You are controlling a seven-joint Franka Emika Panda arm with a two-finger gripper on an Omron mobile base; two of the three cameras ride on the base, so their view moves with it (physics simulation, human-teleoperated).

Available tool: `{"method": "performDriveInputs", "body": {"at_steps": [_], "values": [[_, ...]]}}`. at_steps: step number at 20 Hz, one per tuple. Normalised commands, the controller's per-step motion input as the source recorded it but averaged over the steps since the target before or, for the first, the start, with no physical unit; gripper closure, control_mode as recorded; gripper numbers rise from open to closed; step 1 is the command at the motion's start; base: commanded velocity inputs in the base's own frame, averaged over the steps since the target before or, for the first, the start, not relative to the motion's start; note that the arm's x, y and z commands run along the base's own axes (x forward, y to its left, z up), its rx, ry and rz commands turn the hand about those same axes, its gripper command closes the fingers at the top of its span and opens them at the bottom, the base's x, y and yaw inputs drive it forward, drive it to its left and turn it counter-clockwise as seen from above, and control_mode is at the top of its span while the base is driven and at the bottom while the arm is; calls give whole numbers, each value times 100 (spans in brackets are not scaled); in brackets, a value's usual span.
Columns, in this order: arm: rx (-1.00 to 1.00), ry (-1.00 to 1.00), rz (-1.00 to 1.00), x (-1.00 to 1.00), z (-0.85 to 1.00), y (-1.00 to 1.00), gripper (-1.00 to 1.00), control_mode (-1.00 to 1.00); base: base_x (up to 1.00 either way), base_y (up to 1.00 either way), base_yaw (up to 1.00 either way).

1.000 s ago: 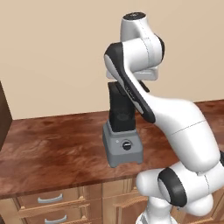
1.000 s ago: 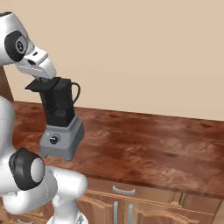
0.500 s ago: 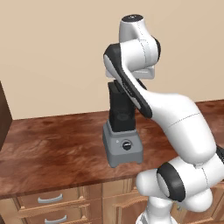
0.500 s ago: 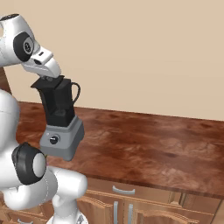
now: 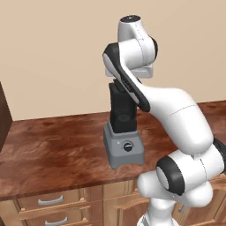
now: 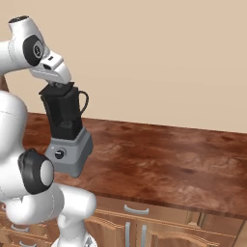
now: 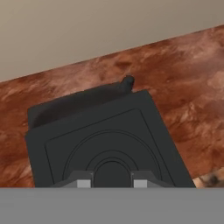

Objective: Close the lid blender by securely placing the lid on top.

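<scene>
1. Right now my gripper (image 7: 112, 180) is about half open on the lid (image 7: 109, 144), gripping its centre knob.
2. Beneath it, in the right base view, the lid (image 6: 57, 89) sits at the blender (image 6: 66, 132) jar's rim; whether it's seated I cannot tell.
3. Next, I judge: press down squarely, then release.
4. Beyond lies the wooden counter (image 6: 164, 154).

Blender (image 6: 67, 130): grey base, black jar. Lid (image 7: 109, 144) black (ringed relief). Counter (image 6: 164, 159) mottled red-brown.
</scene>
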Motion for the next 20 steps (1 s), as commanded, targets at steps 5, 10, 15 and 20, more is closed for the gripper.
{"method": "performDriveInputs", "body": {"at_steps": [5,10,15,20], "values": [[0,7,0,20,-11,0,100,-100,0,0,0],[0,7,0,9,-21,0,100,-100,0,0,0],[0,1,0,6,-13,1,100,-100,0,0,0],[0,-7,0,8,-5,5,100,-100,0,0,0]]}}
